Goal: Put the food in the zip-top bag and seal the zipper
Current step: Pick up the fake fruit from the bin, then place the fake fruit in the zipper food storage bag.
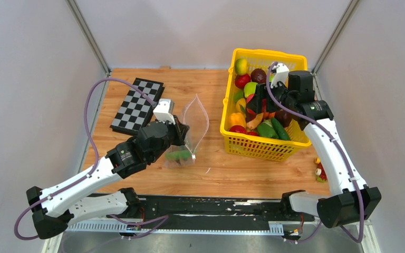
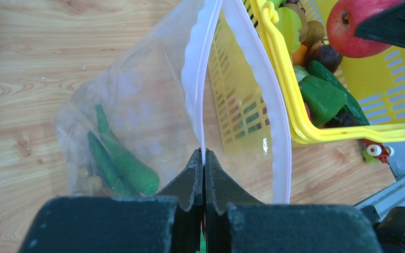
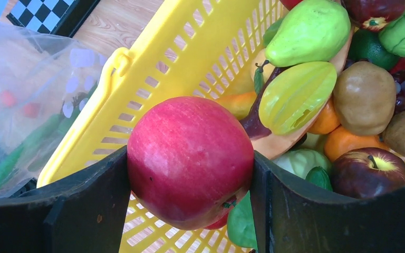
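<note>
At the near side of the table [image 1: 211, 174], our left gripper [image 2: 204, 158] is clenched on one lip of the bag [image 2: 137, 105], at the zipper [image 2: 200, 79], and holds the mouth up and parted. Green pieces [image 2: 121, 163] lie inside at the bottom. Further over, our right gripper [image 3: 190, 176] grasps a red apple [image 3: 190, 153] between both fingers, above the basket [image 1: 258, 147].

We judge the carry across to be the risk. The apple is round and glossy, so it could slip out on the way. The mouth looks like a narrow slit beside so wide a fruit, so the apple may catch the free lip, fold the bag shut, or tug the film out of the left grip.

The basket's yellow wall stands between apple and bag, so we would need to lift clear of its rim. Small blocks [image 1: 320, 169] lie by the right arm. The chessboard [image 1: 137, 105] sits beyond the bag, out of the way.
</note>
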Robot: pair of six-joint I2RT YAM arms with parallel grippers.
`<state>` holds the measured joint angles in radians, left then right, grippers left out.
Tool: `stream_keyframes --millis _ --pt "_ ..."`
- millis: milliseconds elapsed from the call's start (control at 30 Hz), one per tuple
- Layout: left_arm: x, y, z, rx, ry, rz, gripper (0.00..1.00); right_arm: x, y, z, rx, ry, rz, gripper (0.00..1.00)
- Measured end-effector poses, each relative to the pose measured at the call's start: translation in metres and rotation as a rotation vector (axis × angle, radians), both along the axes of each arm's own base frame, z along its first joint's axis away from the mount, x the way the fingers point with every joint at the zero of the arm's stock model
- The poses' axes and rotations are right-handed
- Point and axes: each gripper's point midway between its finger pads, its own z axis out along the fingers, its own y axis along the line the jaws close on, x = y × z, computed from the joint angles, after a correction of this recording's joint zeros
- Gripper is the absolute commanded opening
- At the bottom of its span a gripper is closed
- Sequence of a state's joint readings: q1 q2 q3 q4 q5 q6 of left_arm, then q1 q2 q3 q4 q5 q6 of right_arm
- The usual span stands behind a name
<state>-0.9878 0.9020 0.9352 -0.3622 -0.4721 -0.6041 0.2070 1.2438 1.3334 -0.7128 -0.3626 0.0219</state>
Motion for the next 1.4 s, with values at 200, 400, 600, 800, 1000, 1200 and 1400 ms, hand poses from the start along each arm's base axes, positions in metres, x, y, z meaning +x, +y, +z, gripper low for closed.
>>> stream_keyframes --millis 200,400,600,800,1000,1200,1400 --pt "0.0 -0.001 0.0 0.0 0.001 -0.003 0.0 -0.009 0.018 0.015 0.082 -0.034 0.096 0.44" --pt "-0.001 -0.005 -0.005 0.009 0.014 -0.022 0.0 -0.046 0.049 0.06 0.244 -0.162 0.299 0.45" --pt "-0.004 -0.01 -0.006 0.007 0.024 -0.049 0.0 -0.078 0.087 0.089 0.323 -0.245 0.508 0.45" --pt "-0.007 -0.015 -0.008 0.003 0.036 -0.082 0.0 -0.114 0.144 0.074 0.312 -0.206 0.724 0.45" --pt "-0.011 -0.023 -0.004 -0.01 0.042 -0.121 0.0 -0.121 0.176 0.057 0.268 -0.188 0.799 0.45" --pt "-0.014 -0.024 0.001 -0.023 0.034 -0.14 0.0 -0.106 0.189 0.038 0.188 -0.166 0.778 0.45" --pt "-0.015 -0.008 0.015 -0.028 -0.012 -0.109 0.0 -0.092 0.2 0.01 0.065 -0.109 0.735 0.45"
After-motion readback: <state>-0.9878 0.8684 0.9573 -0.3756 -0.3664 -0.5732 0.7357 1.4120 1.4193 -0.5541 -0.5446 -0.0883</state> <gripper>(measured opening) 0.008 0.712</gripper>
